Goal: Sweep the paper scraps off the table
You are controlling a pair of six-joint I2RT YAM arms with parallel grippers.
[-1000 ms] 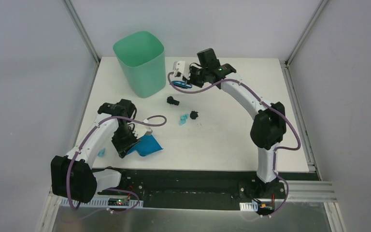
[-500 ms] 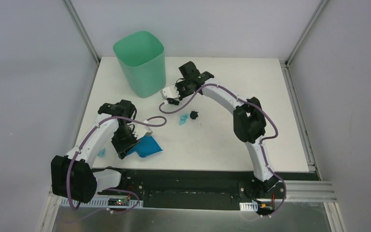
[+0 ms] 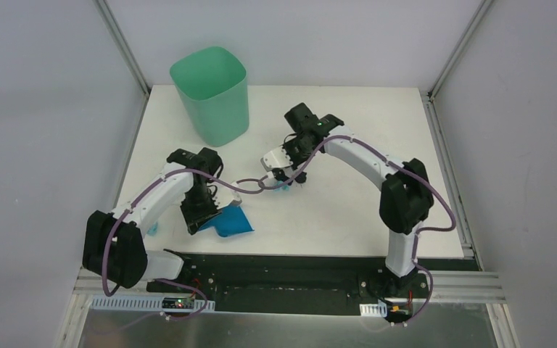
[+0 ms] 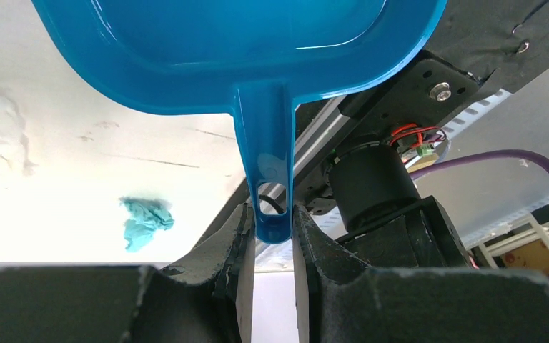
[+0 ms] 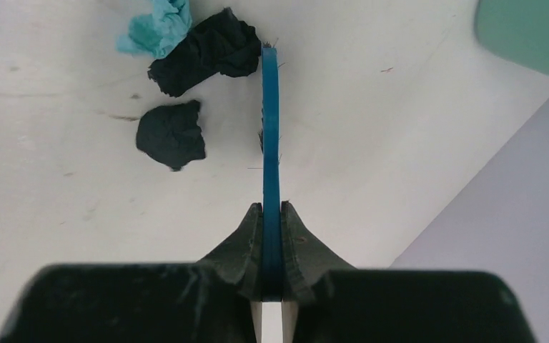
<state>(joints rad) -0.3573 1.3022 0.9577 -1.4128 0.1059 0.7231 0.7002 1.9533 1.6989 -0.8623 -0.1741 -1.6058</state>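
**A:** What is lying furthest left on the desk (image 3: 348, 210)?

**B:** Item 1: a lone light-blue wad (image 4: 145, 223), one of the paper scraps (image 5: 171, 134). It is lying near the left edge beside the left arm, apart from everything else.

**A:** Next along?

**B:** Item 2: the left pincer (image 4: 270, 223) is clamping narrow on the handle of a blue plastic dustpan (image 4: 243, 57). The pan is pointing away from the fingers, close to the desk's front edge. I cannot tell whether its lip is touching the surface.

**A:** And behind that?

**B:** Item 3: a mint-green bin (image 3: 212, 94) is standing upright at the back left of the desk.

**A:** Centre?

**B:** Item 4: the right pincer (image 5: 271, 214) is squeezing the thin blue back of a brush (image 5: 270, 143), which the wrist camera is showing edge-on. A few dark bristles are sticking out along it.

Item 5: three more wads are lying mid-desk at the brush.
- One black wad is touching the brush's far end.
- A light-blue wad is pressing against that black wad.
- A second black wad is lying just beside them, clear of the brush.

**A:** Any lettering?

**B:** Item 6: a small board (image 3: 178, 303) is sitting below the left base. Any print on it is too small to read.
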